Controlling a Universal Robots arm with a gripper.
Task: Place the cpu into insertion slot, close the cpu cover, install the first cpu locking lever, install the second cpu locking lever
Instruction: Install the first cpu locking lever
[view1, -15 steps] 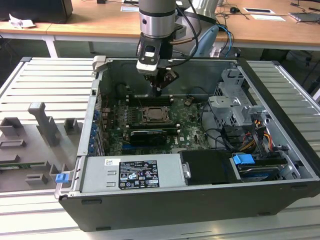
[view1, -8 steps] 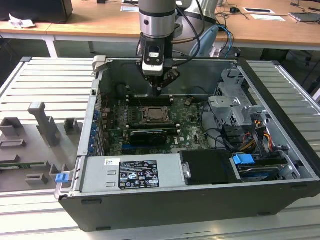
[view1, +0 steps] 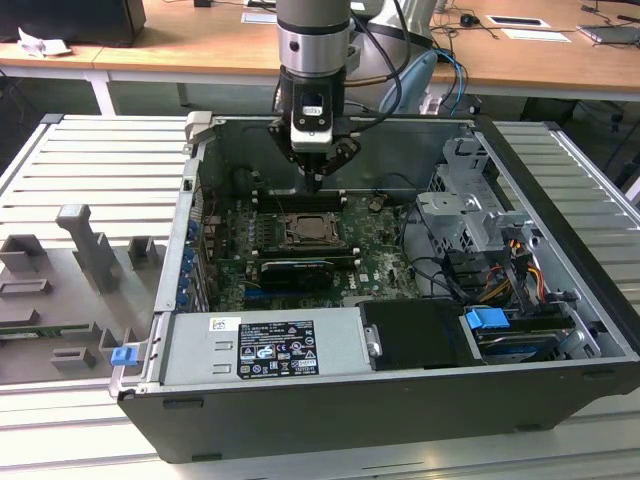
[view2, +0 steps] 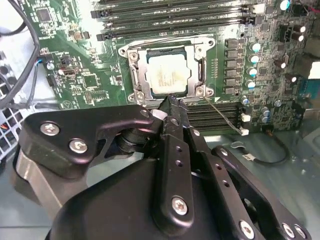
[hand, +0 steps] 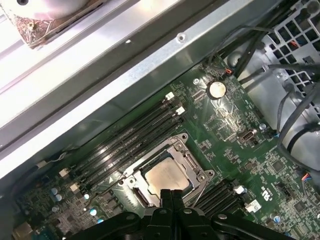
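Observation:
The cpu (view2: 167, 75) lies flat in the insertion slot (view2: 207, 44) on the green board, its pale face up. The cpu cover (view2: 137, 77) is folded down around it, and the chip shows through its window. One thin wire lever (view2: 165, 41) runs along one side of the socket. A second lever (view2: 222, 116) sticks out at a slant, free of the socket. My gripper (view2: 170, 102) hangs just above the socket's edge, shut, with nothing between the fingers. In the first wrist view the gripper (hand: 171, 196) is beside the cpu (hand: 167, 179). In the exterior view the gripper (view1: 316, 183) is above the socket (view1: 310, 232).
Long black memory slots (view2: 175, 20) flank the socket on both sides. The open case has a metal wall (hand: 125, 65) close behind, a drive cage with cables (view1: 470, 215) at the exterior view's right and a power supply (view1: 265, 345) in front. Grey fixtures (view1: 90, 250) stand outside the case.

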